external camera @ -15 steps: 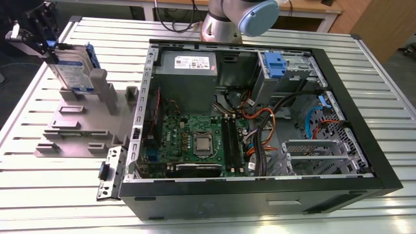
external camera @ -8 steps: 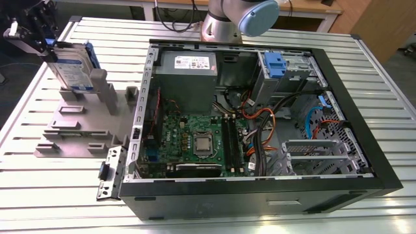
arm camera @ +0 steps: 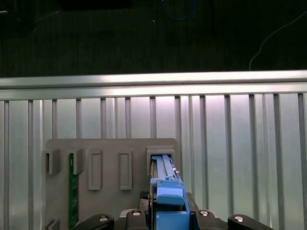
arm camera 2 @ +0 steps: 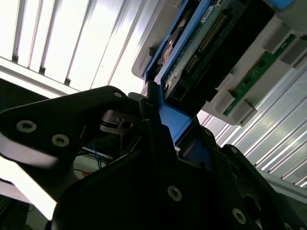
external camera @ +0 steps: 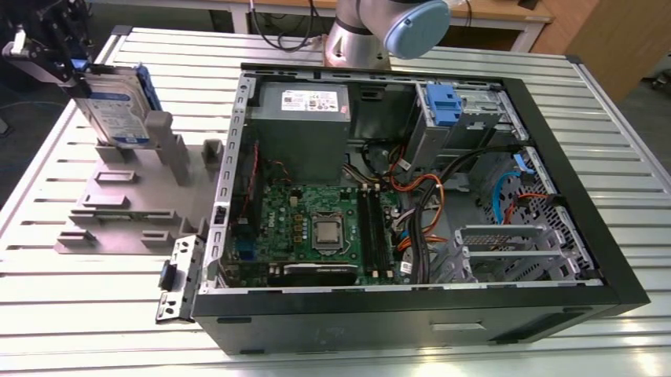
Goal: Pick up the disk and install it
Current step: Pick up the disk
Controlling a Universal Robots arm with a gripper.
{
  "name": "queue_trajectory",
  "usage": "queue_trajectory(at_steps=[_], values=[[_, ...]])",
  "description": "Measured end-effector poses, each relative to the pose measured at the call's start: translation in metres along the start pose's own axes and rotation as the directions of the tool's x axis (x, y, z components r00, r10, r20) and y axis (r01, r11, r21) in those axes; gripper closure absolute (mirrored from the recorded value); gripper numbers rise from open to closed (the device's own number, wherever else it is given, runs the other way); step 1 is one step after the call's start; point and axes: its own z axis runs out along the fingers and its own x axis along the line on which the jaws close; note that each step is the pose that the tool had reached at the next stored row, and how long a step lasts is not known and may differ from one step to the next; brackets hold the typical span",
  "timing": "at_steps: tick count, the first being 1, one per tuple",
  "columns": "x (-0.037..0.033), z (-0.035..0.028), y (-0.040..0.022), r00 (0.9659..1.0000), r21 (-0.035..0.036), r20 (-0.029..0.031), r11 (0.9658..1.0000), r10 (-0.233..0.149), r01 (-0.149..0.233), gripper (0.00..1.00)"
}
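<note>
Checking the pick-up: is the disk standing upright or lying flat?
Upright. The disk stands on edge at the grey stand, label face vertical, with the pincer clamped on its blue top rail.

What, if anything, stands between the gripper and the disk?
Nothing visible. The gripper is right at the blue rail of the disk, which stands upright in the grey stand, at the exterior view's left.

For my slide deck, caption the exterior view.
Gripper holds the disk upright at the grey stand, beside the open computer case.
</note>
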Motion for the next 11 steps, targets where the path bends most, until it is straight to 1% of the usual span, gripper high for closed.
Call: queue_trajectory(at_steps=[11], values=[[0.0000,-0.0059,0.0001,1.0000,0.0001,-0.0036,1.0000,0.000,0.000,0.64]])
